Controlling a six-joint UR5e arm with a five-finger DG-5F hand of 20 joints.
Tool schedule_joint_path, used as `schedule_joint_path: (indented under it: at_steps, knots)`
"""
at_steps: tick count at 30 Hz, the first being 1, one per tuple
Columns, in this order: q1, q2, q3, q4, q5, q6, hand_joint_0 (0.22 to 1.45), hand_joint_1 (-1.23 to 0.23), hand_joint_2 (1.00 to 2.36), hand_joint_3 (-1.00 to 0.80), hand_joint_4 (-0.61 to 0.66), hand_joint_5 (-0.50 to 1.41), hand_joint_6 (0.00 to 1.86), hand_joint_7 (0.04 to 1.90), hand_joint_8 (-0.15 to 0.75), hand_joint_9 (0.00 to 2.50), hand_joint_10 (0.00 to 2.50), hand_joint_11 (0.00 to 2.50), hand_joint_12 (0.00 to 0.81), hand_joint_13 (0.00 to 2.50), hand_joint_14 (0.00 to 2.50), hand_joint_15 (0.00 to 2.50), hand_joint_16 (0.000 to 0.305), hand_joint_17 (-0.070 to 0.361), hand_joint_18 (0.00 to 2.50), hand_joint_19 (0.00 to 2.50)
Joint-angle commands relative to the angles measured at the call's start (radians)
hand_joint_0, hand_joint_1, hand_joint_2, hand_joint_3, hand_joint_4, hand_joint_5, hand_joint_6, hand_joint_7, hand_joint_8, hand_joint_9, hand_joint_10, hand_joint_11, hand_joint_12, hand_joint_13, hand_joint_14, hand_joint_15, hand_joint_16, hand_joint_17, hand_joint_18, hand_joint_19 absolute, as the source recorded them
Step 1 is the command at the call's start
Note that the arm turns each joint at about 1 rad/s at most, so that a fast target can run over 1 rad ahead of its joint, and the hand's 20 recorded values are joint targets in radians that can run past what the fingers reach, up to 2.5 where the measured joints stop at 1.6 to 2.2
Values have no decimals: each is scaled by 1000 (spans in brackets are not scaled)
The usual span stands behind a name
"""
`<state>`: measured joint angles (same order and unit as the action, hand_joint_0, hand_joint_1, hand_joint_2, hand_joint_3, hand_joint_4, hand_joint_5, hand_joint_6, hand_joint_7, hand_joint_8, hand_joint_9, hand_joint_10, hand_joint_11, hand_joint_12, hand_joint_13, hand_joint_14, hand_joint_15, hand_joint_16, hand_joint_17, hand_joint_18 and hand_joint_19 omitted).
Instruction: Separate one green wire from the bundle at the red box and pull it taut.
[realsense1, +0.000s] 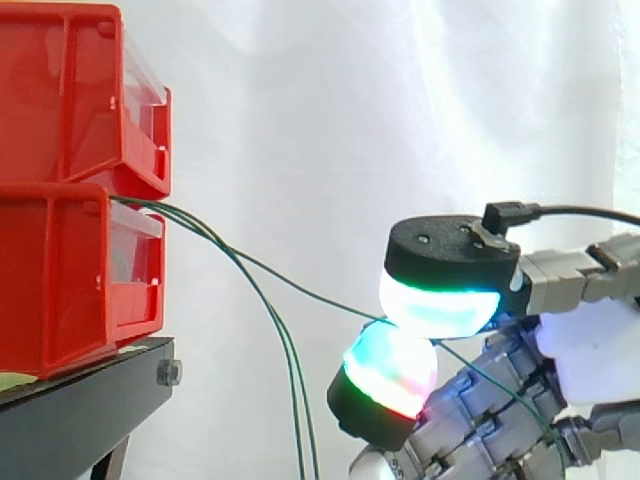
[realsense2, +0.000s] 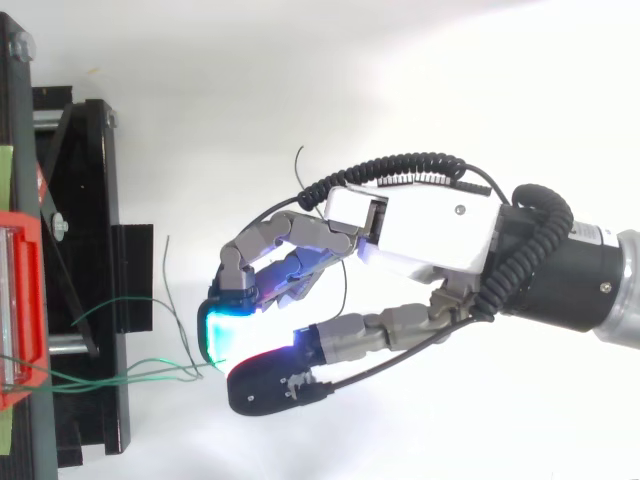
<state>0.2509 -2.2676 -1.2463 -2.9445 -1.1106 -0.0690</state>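
Two red bins (realsense1: 70, 190) are stacked on a black stand (realsense1: 80, 400) at the left. A bundle of thin green wires (realsense1: 285, 350) comes out between them and mostly hangs down. One green wire (realsense1: 300, 285) runs apart from the rest, nearly straight, from the bins to my hand (realsense2: 430, 225). There it is pinched between the cyan-glowing pad (realsense1: 440, 305) above and the red-and-green pad (realsense1: 390, 365) below. A length of it trails on behind the fingers (realsense1: 500, 385). From above, this wire (realsense2: 130, 377) stretches from the red bin (realsense2: 18, 300) to the fingertips (realsense2: 215, 335).
A white curtain (realsense1: 330, 120) hangs behind everything. The black stand (realsense2: 85, 250) lies along the left edge of the top view, with loose green wire ends (realsense2: 165, 265) curling over it. Open space lies between the stand and my hand.
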Motion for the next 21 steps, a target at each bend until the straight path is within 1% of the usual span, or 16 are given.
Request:
schedule_joint_path:
  at_steps: [1,2,3,5,13,21]
  knots:
    - [5,-1,-61,188,-2,3,601,-760,1020,-96,-59,-102,872,1112,255,800,8,221,329,744,13,301,48,109,685,550]
    - [5,-1,-65,203,-2,5,601,-760,1019,-95,-59,-102,872,1113,259,801,8,230,328,744,12,309,48,109,685,552]
    - [10,-1,-76,262,3,-6,601,-761,1019,-91,-61,-101,872,1110,257,805,8,229,330,745,14,308,48,109,687,559]
    - [11,-1,-76,274,1,-6,601,-762,1019,-90,-62,-101,871,1115,258,806,8,224,330,746,12,308,49,109,688,548]
    - [11,-1,-76,258,1,-12,602,-764,1019,-87,-66,-99,871,1111,259,811,10,236,328,751,12,308,49,110,686,549]
    - [11,-1,-76,258,1,-12,603,-765,1019,-85,-61,-99,871,1119,259,815,9,248,327,751,14,315,49,111,680,549]
